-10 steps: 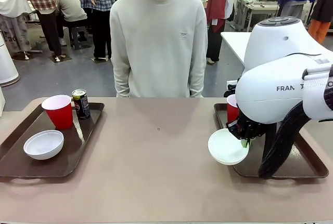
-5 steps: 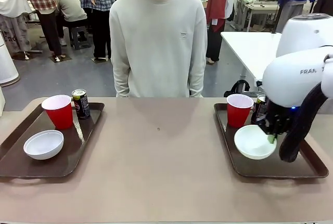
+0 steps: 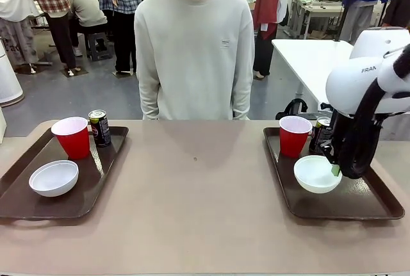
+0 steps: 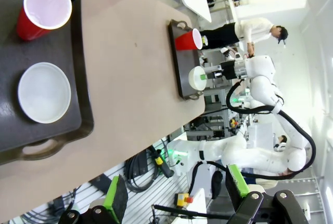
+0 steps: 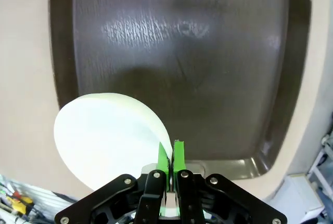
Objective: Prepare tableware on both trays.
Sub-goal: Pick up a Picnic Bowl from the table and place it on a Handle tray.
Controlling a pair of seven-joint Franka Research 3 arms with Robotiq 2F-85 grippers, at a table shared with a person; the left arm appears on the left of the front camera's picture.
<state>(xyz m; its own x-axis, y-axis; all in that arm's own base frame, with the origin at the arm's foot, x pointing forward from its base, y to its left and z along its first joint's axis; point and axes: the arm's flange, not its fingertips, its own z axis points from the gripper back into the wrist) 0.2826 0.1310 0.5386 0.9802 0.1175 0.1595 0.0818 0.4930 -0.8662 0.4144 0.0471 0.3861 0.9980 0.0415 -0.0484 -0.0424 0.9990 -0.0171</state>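
My right gripper [image 3: 334,169] is shut on the rim of a white bowl [image 3: 317,173], holding it over the right tray [image 3: 365,207]. The right wrist view shows the green pads [image 5: 171,156] pinching the bowl [image 5: 109,135] above the dark tray [image 5: 208,78]. A red cup [image 3: 295,135] and a dark can [image 3: 322,132] stand at that tray's far end. On the left tray [image 3: 19,207] sit a red cup [image 3: 72,136], a can [image 3: 99,127] and a white bowl [image 3: 54,177]. My left gripper [image 4: 177,193] stands open high, off to the side of the left tray [image 4: 78,78].
A person in a pale sweater [image 3: 195,45] stands at the far side of the table, arms down. The tan tabletop [image 3: 192,186] lies bare between the two trays. A white table [image 3: 307,55] stands behind at the right.
My right arm has carried the bowl to the right, from over the tray's left edge to above the tray, and drawn back toward the right. The left tray's things are unchanged.
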